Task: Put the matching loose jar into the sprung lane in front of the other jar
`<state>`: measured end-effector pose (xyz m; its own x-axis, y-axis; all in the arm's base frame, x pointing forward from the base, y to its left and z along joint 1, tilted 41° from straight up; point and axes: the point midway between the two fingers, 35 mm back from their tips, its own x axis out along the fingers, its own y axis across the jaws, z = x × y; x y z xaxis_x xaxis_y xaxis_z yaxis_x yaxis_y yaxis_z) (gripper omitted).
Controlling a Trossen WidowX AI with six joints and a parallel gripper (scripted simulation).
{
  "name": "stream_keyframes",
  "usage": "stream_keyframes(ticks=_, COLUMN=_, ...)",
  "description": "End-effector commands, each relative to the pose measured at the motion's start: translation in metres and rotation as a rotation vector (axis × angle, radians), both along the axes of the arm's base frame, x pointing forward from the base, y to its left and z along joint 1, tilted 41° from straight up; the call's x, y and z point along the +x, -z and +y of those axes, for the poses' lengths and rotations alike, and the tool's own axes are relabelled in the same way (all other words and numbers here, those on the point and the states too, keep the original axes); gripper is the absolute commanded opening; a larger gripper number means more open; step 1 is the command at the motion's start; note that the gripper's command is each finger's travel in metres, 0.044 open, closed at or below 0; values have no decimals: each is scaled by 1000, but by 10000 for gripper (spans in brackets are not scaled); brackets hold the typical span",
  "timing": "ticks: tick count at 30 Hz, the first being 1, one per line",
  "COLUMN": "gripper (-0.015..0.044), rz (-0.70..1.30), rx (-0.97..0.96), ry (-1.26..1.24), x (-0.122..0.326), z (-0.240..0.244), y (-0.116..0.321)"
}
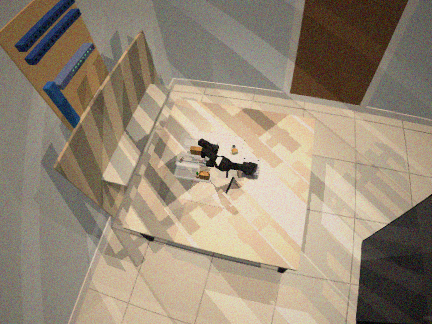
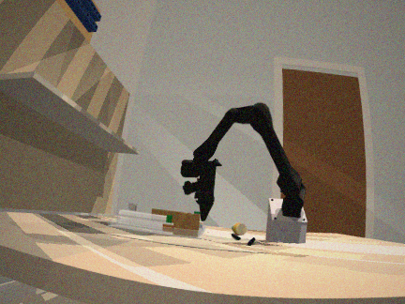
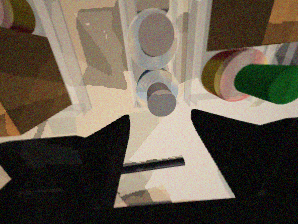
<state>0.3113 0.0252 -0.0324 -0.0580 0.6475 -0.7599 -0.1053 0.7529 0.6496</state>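
Tool [image 1: 207,150] [image 2: 203,218] [image 3: 160,116]: moderately wide, nothing gripped, fingers pointing down. Your front jar [image 3: 157,84] lies just past the fingertips in the wrist view, roughly centred on the gap, its grey top [image 3: 161,103] toward you. It looks upright; only 1 arm here, so no reach choice. Contact with either finger: can't tell.

Containers: the middle lane [image 3: 188,95] holds 2 jars in a row, the front one and the back jar [image 3: 156,36] behind it, close together. Whether they match, or the plate and stop are touched, you can't confirm. Right of it, a green-topped jar [image 3: 224,75] stands by a brown block [image 3: 239,25]; left, another brown block [image 3: 35,82] and a yellowish jar [image 3: 20,15]. 1 amber-coloured item [image 1: 234,150] [image 2: 239,229] sits apart on the tabletop [image 1: 270,225] [image 2: 262,277].

Judgement: placing looks done, release likely too. Back straight off, fingers wide; a sideways brush could tip the front jar.
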Motion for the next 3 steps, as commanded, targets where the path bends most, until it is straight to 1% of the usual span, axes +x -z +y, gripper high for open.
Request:
stream_keyframes(ticks=1, gripper=300, rz=-2, rx=-5, ry=-1, x=-13, z=-3, y=0)
stream_keyframes(ticks=3, gripper=300, rz=-2, rx=-5, ry=-1, x=-20, z=-4, y=1)
